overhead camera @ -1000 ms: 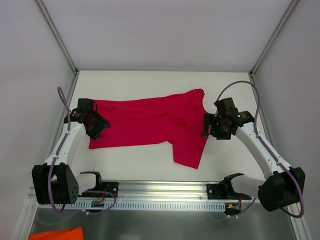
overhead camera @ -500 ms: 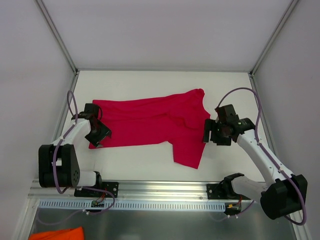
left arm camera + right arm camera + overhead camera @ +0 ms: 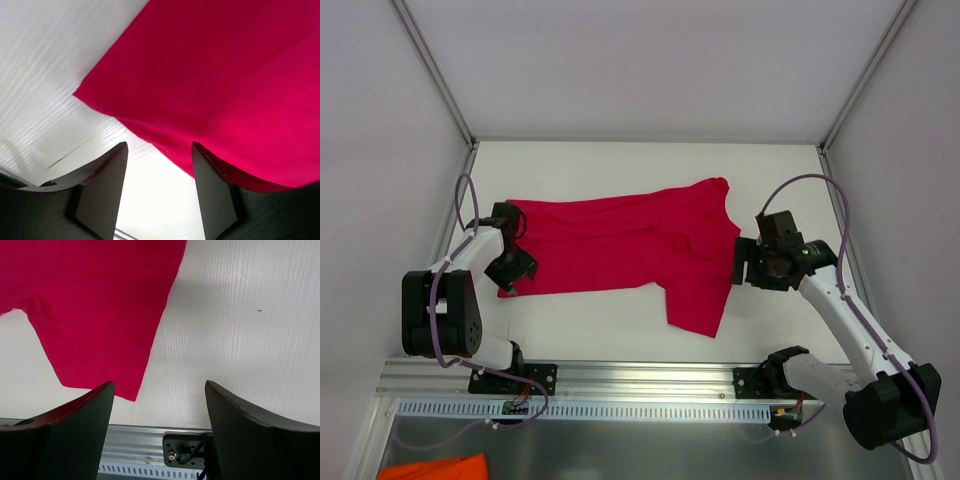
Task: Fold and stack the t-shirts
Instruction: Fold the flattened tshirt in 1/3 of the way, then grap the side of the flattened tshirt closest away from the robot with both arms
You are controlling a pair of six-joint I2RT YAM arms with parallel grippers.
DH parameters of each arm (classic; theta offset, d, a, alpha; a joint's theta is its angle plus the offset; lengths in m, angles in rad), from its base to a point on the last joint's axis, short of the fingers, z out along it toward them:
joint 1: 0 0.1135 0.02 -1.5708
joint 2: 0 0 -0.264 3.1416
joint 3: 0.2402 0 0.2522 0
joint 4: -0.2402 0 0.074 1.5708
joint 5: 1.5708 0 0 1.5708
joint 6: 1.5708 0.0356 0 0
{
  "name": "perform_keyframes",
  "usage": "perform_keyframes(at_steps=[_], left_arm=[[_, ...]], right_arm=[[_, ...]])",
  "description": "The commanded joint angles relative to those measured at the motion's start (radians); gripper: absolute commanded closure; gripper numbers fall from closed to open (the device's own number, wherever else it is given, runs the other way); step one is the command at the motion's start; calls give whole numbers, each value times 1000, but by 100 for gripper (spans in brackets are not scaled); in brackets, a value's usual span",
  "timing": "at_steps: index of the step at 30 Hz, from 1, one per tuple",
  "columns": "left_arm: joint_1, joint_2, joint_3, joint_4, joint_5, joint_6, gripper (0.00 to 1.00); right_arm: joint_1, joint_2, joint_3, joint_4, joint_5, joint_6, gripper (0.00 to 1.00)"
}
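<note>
The crimson-red t-shirt (image 3: 620, 245) lies spread flat across the middle of the white table, one sleeve hanging toward the near edge. My left gripper (image 3: 516, 270) hovers at the shirt's left end. In the left wrist view it (image 3: 159, 146) is open over bare table, and the shirt (image 3: 225, 75) has its hem running past the right finger (image 3: 215, 195). My right gripper (image 3: 745, 262) sits just off the shirt's right edge. It (image 3: 159, 384) is open wide with only table between its fingers, the sleeve (image 3: 100, 300) lying up and to the left.
An aluminium rail (image 3: 650, 378) with black arm mounts runs along the near edge and also shows as the rail (image 3: 150, 440) in the right wrist view. An orange cloth (image 3: 430, 468) lies below it at the bottom left. White walls close in the left, right and far sides.
The left arm has folded back toward its base, its gripper staying by the shirt's left end. The right gripper has drifted slightly right and nearer, off the shirt's edge. Both stay open.
</note>
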Motion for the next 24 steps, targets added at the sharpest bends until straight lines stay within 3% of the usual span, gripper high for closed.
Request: perform_keyframes(at_steps=[1,13,24], left_arm=[[0,-19,-17,-53,-69,-56,45],[149,-153,-147,66,23,-30,43],[217,-67,-95,109,21,24,45]], right_arm=[[5,-35,50,-48,44,-21,22],[8,-70,18,-66,33,-49,22],[5,-78,11,-68,38,-64,22]])
